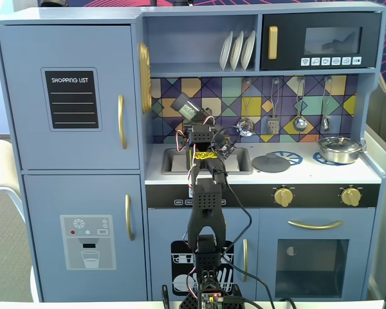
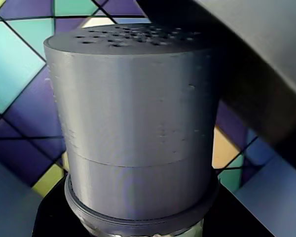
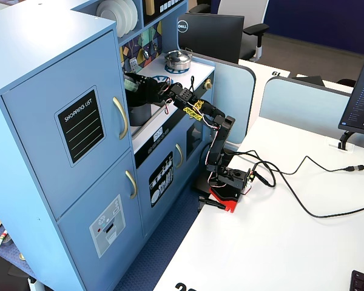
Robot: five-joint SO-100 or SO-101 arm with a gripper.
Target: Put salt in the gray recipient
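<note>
Arm base [image 1: 212,296] sits nearest the camera in a fixed view, on a white desk [image 3: 279,242] in front of the toy kitchen [image 1: 71,161], cables [image 3: 303,182] trailing off to the right in the side fixed view. The arm reaches up and forward over the counter [image 1: 309,168] edge toward the sink area.

The tool [image 1: 188,114] is closed around the salt [image 1: 183,105], which is lifted off the counter and tilted, its top leaning up-left in the front fixed view, in front of the coloured tile backsplash [image 1: 321,103]. In the side fixed view the salt [image 3: 132,83] lies nearly horizontal in the tool [image 3: 141,88], green label showing, above a dark cylindrical vessel [image 3: 139,112] that stands in the sink; cannot tell from this view whether that is the gray recipient. In the wrist view the salt [image 2: 138,123] fills the frame: gray ribbed body, perforated top facing up, one tool finger [image 2: 256,74] dark and blurred at upper right, tiles behind.

The sink [image 1: 174,161] lies directly behind the arm in the front fixed view, only its middle hidden by it. To the right on the counter a flat gray disc lid [image 1: 271,163] rests on the left burner, and further right a shiny steel pan [image 1: 339,149] with lid sits on the right burner. Utensils [image 1: 300,106] hang on the backsplash above. White plates [image 1: 238,50] stand on the upper shelf, microwave [image 1: 321,40] beside them at right.
</note>
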